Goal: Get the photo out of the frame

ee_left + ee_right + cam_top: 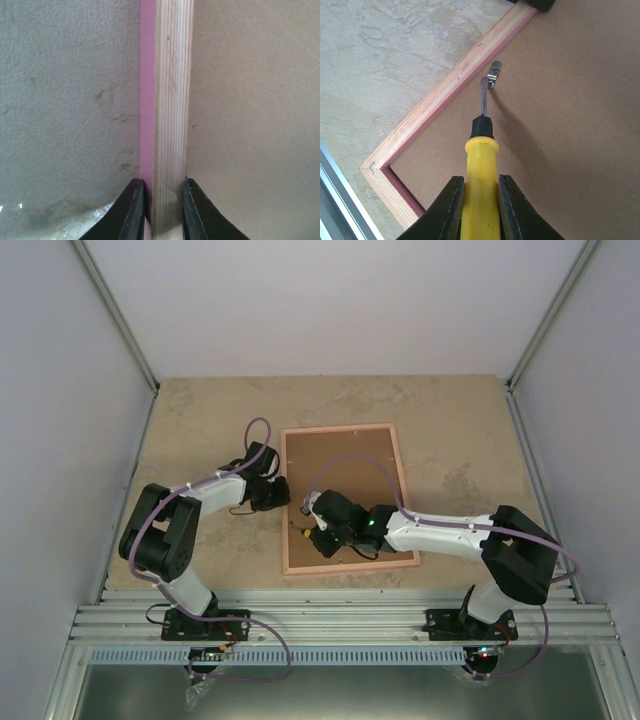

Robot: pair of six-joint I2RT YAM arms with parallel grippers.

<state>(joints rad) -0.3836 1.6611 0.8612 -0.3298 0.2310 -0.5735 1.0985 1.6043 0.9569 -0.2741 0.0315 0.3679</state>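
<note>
Mottled beige table (200,410); frame (308,455) lies back-up on it.

- A robot test cell, more lab than home;
- plain white panel walls (330,300) close in three sides, joined by metal corner posts (115,315);
- a beige stone-look tabletop (200,410) with a grooved aluminium rail (340,620) along its near edge;
- a left arm (170,530) and a right arm (450,535) bolted there, purple cables (260,425) looping off them.

Left arm (160,535) folded, left hand (164,182) clamped on the frame (172,100), right arm (440,535) stretched leftward, right hand (481,177) clamped on a screwdriver (480,160), wrists low.
</note>
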